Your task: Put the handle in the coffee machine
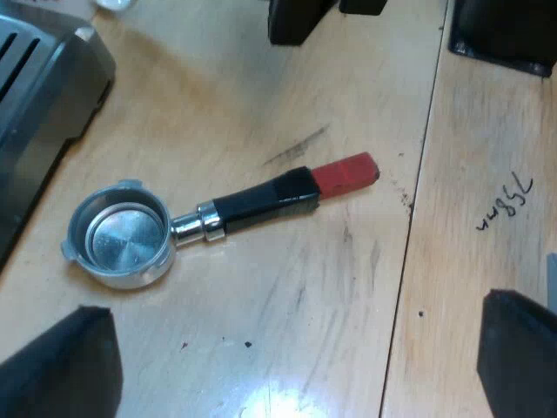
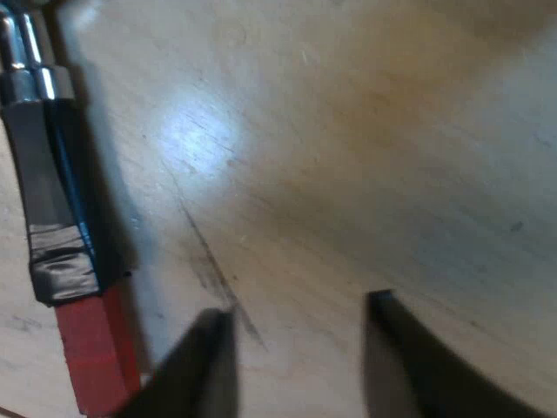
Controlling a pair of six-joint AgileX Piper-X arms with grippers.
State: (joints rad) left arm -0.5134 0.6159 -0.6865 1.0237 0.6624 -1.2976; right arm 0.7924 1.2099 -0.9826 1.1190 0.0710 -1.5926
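The metal holder (image 1: pixel 122 237) lies loose on the wooden table, its round basket facing up close to the espresso machine's corner (image 1: pixel 39 104). Its dark handle (image 1: pixel 261 202) ends in red (image 1: pixel 345 172). My left gripper (image 1: pixel 291 366) hangs above it, open wide, with nothing between the fingers. My right gripper (image 2: pixel 300 357) is low over the table beside the handle (image 2: pixel 48 183), open and empty, one finger (image 2: pixel 204 370) close to the red end (image 2: pixel 96 353). In the left wrist view the right gripper (image 1: pixel 300 19) shows just beyond the handle.
A black base (image 1: pixel 505 35) stands on the neighbouring board past the red end. A dark scratch (image 1: pixel 296 145) marks the wood between the handle and my right gripper. A seam (image 1: pixel 418 200) runs between the boards, with pencil writing (image 1: pixel 506 202) beside it.
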